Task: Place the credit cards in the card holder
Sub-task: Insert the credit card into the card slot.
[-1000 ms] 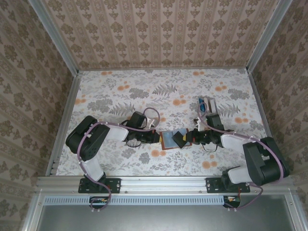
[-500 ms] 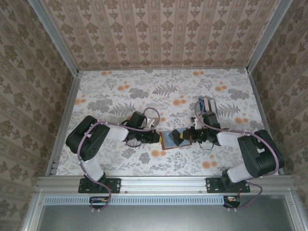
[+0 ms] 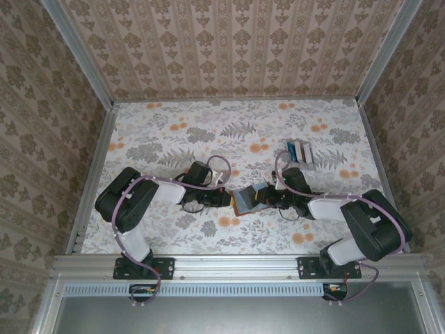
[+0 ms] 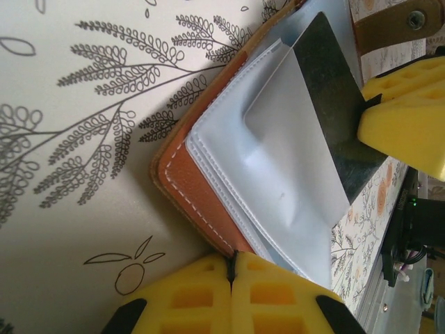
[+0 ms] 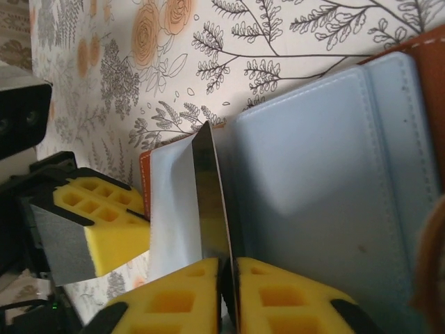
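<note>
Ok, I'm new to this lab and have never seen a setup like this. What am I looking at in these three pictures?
Two robot arms are bolted at the near edge of a table with a floral surface. One picture looks down from above and behind them. The other two come from a small camera on each wrist, so the yellow foam blocks at the bottom of those pictures are that arm's own fingers. Between the arms lies an open reddish-brown leather wallet with pale clear pockets. The left tool is shut on its edge, which steadies it. The right tool is loosening its hold on a thin dark grey card, whose free end is at the wallet's pockets. A few more small cards lie farther back on the right.
</note>
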Controlling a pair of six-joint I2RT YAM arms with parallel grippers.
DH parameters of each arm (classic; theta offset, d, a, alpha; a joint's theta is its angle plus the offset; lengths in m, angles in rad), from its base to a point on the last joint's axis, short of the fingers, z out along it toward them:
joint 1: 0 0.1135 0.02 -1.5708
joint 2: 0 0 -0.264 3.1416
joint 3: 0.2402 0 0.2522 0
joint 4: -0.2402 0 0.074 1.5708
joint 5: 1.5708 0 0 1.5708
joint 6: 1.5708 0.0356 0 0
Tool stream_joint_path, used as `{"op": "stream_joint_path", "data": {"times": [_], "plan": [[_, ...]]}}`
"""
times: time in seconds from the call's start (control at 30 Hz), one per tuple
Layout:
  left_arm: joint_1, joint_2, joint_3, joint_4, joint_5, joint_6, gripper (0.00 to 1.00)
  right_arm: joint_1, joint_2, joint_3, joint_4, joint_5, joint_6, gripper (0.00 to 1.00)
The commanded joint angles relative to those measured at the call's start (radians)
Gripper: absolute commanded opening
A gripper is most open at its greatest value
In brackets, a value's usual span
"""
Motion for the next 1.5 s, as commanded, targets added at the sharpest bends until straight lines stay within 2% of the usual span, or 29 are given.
{"op": "stream_joint_path", "data": {"times": [0.0, 0.13, 0.3, 0.37, 0.5, 0.6, 0.73, 0.97, 1.03, 1.2, 1.33, 1.47], "plan": [[0.021, 0.064, -0.062, -0.142, -0.13, 0.001, 0.0, 0.024, -0.022, -0.015, -0.03, 0.057, 0.043, 0.23], [0.02, 0.073, -0.063, -0.141, -0.128, 0.006, 0.0, 0.028, -0.053, -0.009, -0.149, 0.1, 0.002, 0.31], [0.02, 0.079, -0.064, -0.132, -0.123, 0.005, 0.0, 0.028, -0.104, 0.023, -0.266, 0.132, -0.053, 0.33], [0.02, 0.085, -0.058, -0.14, -0.121, 0.012, 0.0, 0.028, -0.097, 0.029, -0.276, 0.132, -0.061, 0.3], [0.019, 0.086, -0.062, -0.125, -0.122, 0.005, 0.0, 0.037, -0.067, 0.045, -0.24, 0.082, -0.053, 0.13], [0.018, 0.098, -0.054, -0.128, -0.114, 0.006, 0.0, 0.054, -0.013, 0.056, -0.23, 0.087, -0.049, 0.12], [0.014, 0.094, -0.057, -0.124, -0.116, 0.002, 0.0, 0.067, 0.018, 0.079, -0.233, 0.077, -0.051, 0.16], [0.012, 0.098, -0.045, -0.139, -0.117, 0.008, 0.0, 0.096, 0.048, 0.101, -0.213, 0.059, -0.021, 0.16], [0.012, 0.101, -0.039, -0.148, -0.117, 0.007, 0.0, 0.097, 0.039, 0.103, -0.251, 0.093, -0.026, 0.17], [0.011, 0.109, -0.033, -0.153, -0.114, 0.013, 0.0, 0.095, 0.016, 0.146, -0.405, 0.113, -0.138, 0.31], [0.011, 0.106, -0.039, -0.15, -0.117, 0.014, 0.0, 0.095, 0.026, 0.201, -0.543, 0.107, -0.195, 0.34], [0.012, 0.112, -0.029, -0.167, -0.116, 0.018, 0.0, 0.095, 0.023, 0.215, -0.623, 0.124, -0.182, 0.34]]}}
